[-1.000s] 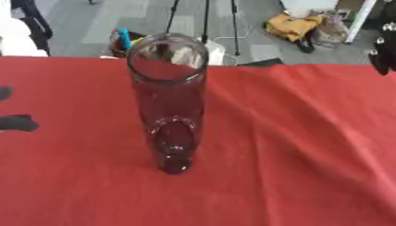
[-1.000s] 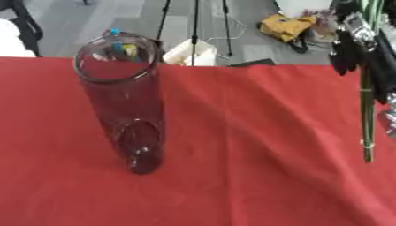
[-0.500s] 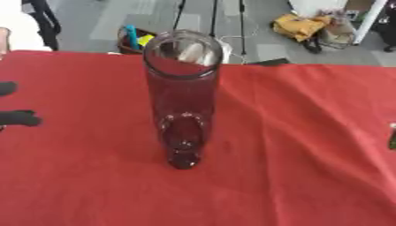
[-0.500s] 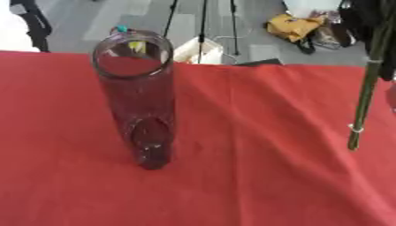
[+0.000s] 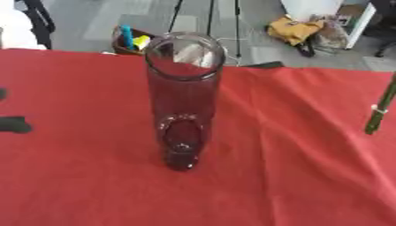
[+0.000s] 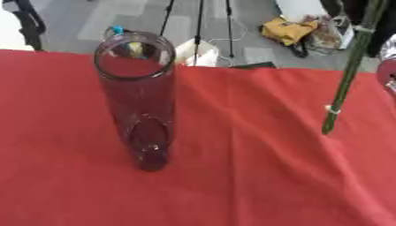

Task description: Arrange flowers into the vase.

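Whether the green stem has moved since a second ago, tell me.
Yes. The green stem has come leftward, nearer the glass vase, and its lower tip sits higher against the vase's base.

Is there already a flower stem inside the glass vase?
No, the vase is empty; the green stem hangs in the air to its right, above the red tablecloth.

Both my eyes look down from my head, close in, across the red cloth-covered surface (image 5: pixel 294 176) toward the grey floor at the top of frame. They share the tall clear glass cylinder vase (image 6: pixel 139 106), centred for my left eye, left of centre for my right.
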{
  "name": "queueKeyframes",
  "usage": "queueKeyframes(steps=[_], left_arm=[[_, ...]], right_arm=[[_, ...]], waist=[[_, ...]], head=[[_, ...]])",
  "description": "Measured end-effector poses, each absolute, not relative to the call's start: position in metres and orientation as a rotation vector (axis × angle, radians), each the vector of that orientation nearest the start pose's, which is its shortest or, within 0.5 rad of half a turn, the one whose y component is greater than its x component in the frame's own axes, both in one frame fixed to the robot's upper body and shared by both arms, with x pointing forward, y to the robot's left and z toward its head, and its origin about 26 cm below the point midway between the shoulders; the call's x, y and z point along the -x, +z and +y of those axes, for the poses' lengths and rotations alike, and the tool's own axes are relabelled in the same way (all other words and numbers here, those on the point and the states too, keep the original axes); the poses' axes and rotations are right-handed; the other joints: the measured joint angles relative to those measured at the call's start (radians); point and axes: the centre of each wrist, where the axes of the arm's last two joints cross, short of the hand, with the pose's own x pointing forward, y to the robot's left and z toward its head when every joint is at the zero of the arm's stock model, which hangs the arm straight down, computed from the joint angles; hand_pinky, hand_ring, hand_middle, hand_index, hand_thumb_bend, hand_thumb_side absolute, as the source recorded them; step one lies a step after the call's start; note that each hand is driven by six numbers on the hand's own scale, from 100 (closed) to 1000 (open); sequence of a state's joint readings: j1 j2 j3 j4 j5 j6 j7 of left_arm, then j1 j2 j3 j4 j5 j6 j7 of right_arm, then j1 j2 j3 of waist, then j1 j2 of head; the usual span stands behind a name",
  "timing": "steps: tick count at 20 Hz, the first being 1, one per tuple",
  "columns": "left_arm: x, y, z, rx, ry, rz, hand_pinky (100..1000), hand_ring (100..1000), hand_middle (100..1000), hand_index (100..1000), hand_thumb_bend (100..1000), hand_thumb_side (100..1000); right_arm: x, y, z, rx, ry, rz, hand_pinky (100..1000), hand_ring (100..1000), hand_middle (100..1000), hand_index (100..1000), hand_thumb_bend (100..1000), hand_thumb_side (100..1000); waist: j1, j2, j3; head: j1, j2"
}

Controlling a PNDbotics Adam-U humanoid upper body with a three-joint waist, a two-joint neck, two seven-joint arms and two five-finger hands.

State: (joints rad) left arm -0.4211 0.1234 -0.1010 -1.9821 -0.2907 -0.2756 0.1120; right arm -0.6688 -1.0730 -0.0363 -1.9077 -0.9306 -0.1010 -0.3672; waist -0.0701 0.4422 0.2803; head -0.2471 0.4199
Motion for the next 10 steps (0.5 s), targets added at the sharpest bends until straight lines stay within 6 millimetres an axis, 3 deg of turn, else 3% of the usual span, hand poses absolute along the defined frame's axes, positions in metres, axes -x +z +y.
queueKeyframes(steps=[10], left_arm=[[-0.308, 0.211, 0.191, 0.268, 0.488, 3.540, 720, 577, 776, 873, 100, 1000]], right_arm=[[-0.276, 0.412, -0.323, -0.226, 0.036, -2.594, 100, 100, 100, 100, 100, 854]], waist=[[-0.019, -0.012, -0.006]], head=[[-0.014, 0.000]])
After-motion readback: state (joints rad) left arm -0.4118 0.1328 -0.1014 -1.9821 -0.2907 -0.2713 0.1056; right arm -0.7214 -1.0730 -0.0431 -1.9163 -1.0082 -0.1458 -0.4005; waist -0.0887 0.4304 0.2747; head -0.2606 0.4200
